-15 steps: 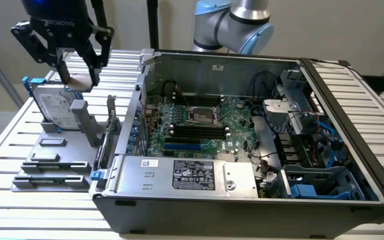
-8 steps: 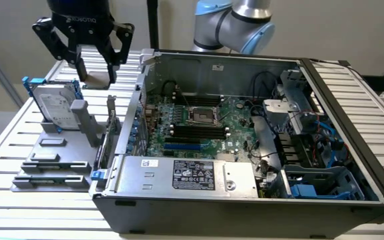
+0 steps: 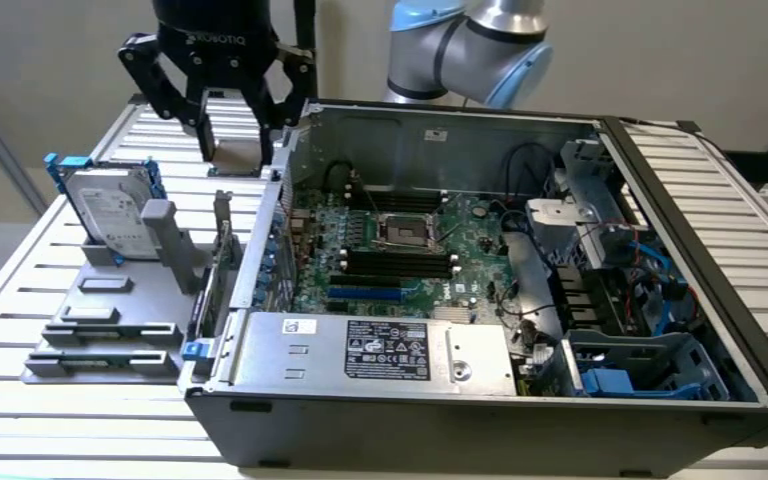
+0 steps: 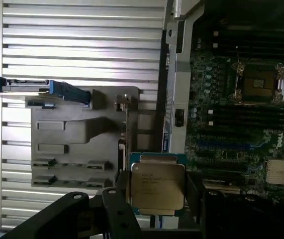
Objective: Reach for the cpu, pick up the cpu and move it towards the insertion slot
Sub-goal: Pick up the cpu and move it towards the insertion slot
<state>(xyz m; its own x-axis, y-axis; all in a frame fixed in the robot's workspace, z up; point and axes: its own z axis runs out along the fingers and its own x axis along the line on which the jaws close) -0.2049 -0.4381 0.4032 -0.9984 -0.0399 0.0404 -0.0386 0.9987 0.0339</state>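
Slatted white metal forms the counter (image 3: 37, 300), which carries an open computer case (image 3: 491, 400) lying on its side. Taking that case as the landmark: the gripper (image 3: 233, 150) hangs just outside the case's far corner, on the exterior view's left, over a grey parts holder (image 3: 104, 330) that sits beside the case wall. Its fingers are pinching the cpu (image 4: 157, 186), which in the wrist view shows its silvery top between the dark fingers, lifted clear of the holder. The insertion slot (image 3: 404, 230) sits well inside the case, on the motherboard (image 3: 398, 265), with its metal frame around a dark centre, above the long black memory slots (image 3: 391, 262).

My judgement of the risks: the case wall (image 3: 271, 220) stands between the chip and the socket, so a low path could knock the cpu or the fingers against that edge. The hold looks to be on the chip's rim, so a bump might twist or drop it. A hard drive (image 3: 107, 205) in a blue bracket stands just outside the case too, close enough to be clipped.
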